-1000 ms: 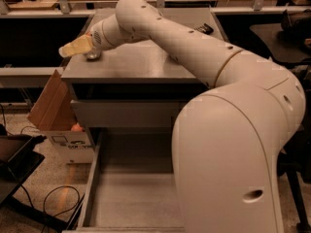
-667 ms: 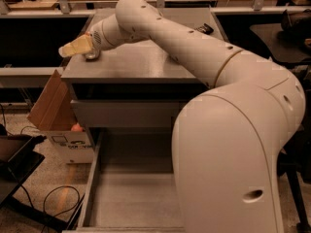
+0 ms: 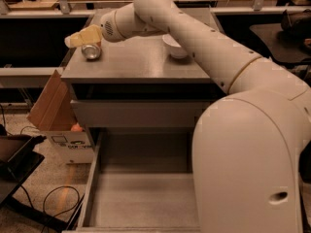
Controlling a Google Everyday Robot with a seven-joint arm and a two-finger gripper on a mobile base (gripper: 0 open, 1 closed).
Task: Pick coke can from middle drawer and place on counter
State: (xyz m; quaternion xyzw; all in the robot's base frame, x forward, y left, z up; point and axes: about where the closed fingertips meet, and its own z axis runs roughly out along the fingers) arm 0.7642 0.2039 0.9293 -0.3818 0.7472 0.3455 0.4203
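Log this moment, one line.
hand: over coke can, counter left side | middle drawer: open, no can visible | white bowl: on counter

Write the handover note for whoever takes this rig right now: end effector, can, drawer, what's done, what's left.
End effector: over the counter's left rear corner, right at the coke can; grip open.
Coke can: out of the middle drawer, at counter level; it rests there.
Middle drawer: open, no can inside.
White bowl: on the counter, further right.
Done: pick and carry.
Left: retract.
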